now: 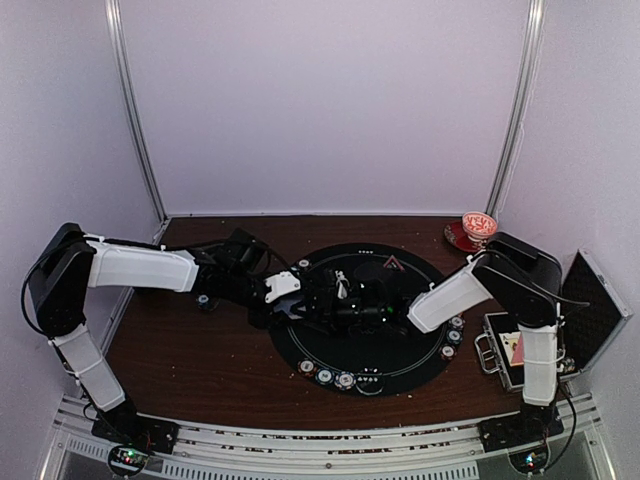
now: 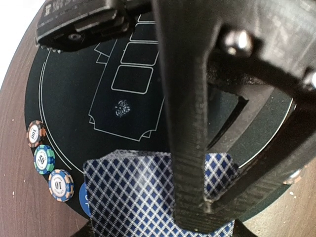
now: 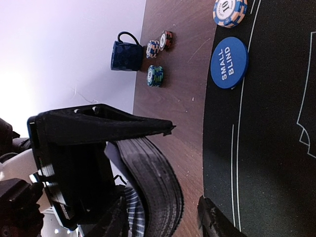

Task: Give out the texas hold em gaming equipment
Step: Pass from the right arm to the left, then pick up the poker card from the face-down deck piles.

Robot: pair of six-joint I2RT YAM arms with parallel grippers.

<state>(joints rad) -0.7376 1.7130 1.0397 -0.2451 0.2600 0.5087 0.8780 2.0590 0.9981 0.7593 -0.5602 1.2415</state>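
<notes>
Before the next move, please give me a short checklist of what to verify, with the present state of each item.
1. Is the deck held by the left gripper? Ok, its fingers meet on the deck.
2. Is the right gripper open to take a card? Ok, there is a gap beside the deck edge.
3. Is one card separated from the deck? Cannot tell.
4. Are the printed card boxes on the mat free? Ok, the visible ones hold no card.
5. Is the blind disc lying on the mat? Ok.
6. Are the chips out of the path? Ok, they sit at the mat edge.
</notes>
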